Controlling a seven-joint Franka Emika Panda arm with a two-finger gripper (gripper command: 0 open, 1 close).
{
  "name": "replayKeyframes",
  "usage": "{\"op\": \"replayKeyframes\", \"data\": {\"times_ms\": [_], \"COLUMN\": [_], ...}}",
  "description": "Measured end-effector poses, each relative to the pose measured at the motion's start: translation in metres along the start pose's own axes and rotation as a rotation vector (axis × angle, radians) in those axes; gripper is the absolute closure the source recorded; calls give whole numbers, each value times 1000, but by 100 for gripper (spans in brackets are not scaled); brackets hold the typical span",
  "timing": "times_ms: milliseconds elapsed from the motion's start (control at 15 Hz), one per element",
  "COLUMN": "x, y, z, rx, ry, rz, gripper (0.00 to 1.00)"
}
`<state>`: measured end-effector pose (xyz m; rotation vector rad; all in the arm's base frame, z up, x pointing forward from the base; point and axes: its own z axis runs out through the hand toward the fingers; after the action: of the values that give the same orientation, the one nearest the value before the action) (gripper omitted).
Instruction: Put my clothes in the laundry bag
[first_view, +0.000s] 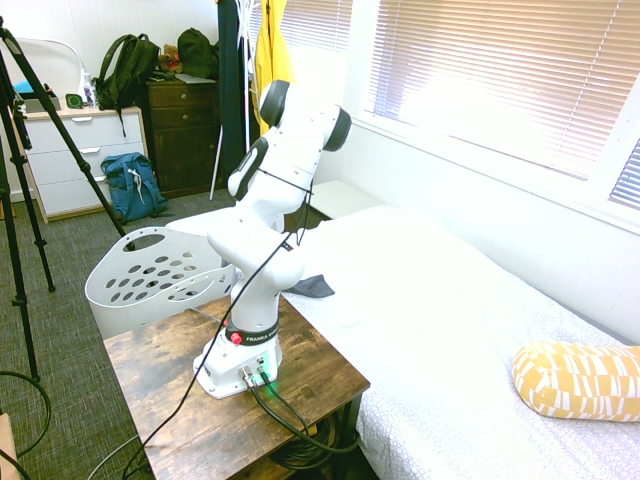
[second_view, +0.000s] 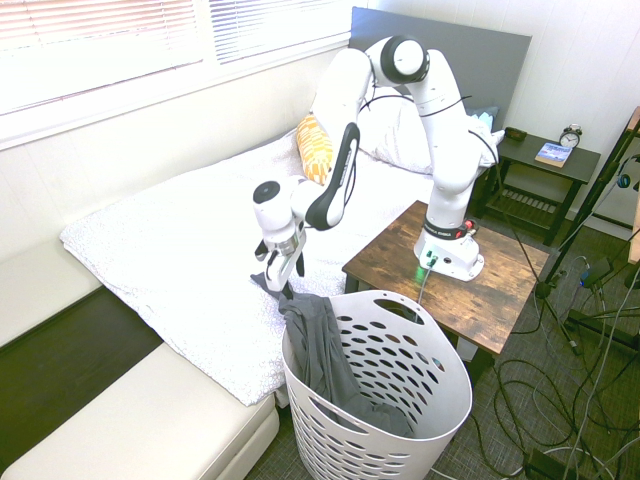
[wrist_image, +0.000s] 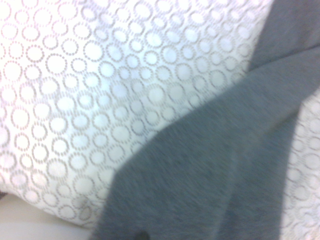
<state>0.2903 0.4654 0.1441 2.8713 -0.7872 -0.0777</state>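
Dark grey cloth, soft: one garment (second_view: 325, 350) hangs over the rim of the white plastic basket (second_view: 440, 422) and down inside; grey fabric (first_view: 312, 287) also lies on the bed's edge. Pincer (second_view: 284, 272): above that edge, near the basket's rim; whether open or closed, I cannot tell. Bed (second_view: 190, 290): white spread, ring pattern; yellow-and-white pillow (first_view: 580, 381). Table (first_view: 150, 375): brown wood, dark legs, beside bed and basket. Room: dark carpet (first_view: 70, 260), slatted blinds (first_view: 500, 70), blue backpack (first_view: 134, 187) before white drawers (first_view: 85, 150).
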Motion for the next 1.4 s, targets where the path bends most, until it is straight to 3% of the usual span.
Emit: {"op": "replayKeyframes", "data": {"times_ms": [133,333,667,933,1000,1400], "x": [18,41,37,7,4,11], "y": [-25,-21,5,22,25,37], "z": [10,11,33,44,43,45], "rx": [-60,-182,-293,-303,-294,-267], "ry": [-62,-104,-152,-183,-190,-213], "rz": [98,157,136,111,110,128], "gripper": [0,0,0,0,100,100]}}
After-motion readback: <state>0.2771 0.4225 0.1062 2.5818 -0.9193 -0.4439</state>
